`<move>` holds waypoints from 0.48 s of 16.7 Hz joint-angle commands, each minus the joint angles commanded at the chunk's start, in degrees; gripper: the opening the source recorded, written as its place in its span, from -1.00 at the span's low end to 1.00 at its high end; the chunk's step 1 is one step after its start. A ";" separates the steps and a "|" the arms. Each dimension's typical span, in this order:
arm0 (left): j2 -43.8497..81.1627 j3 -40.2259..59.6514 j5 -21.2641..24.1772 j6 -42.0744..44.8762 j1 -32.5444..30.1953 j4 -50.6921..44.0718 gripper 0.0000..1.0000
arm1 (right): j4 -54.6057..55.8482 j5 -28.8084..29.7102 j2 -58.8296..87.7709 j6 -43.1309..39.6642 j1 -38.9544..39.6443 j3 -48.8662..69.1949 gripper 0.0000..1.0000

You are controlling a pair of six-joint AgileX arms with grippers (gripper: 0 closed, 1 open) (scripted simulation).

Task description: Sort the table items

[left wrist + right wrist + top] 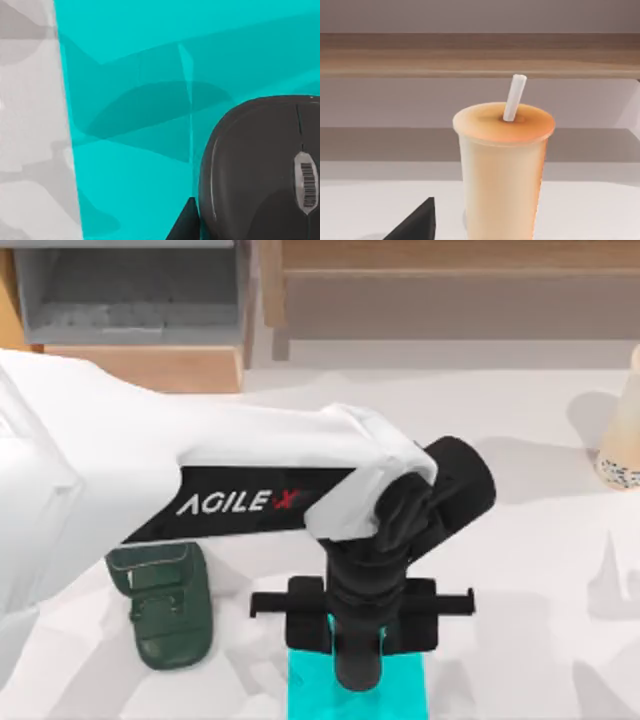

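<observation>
Lower centre of top frame: left gripper (pixel 358 680) hangs over flat teal mat (pixel 408 692); fingers can't tell. Black oval mouse (pixel 260 170) on mat. Cream tapered cup (pixel 622 430), right edge. Prob. placing mouse; next, release and lift.

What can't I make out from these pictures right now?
- Left gripper: in the top view the arm's own wrist covers its fingers, so open or shut is unclear.
- Mouse: cut off by the left wrist view's edge, lying on the teal mat.
- Cup: base cut off in the right wrist view; mostly off the top view's right edge.
- Right gripper: state unclear.
</observation>
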 joint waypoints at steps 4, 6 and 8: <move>0.00 0.00 0.00 0.00 0.00 0.00 0.66 | 0.00 0.00 0.00 0.00 0.00 0.00 1.00; 0.00 0.00 0.00 0.00 0.00 0.00 0.96 | 0.00 0.00 0.00 0.00 0.00 0.00 1.00; 0.00 0.00 0.00 0.00 0.00 0.00 1.00 | 0.00 0.00 0.00 0.00 0.00 0.00 1.00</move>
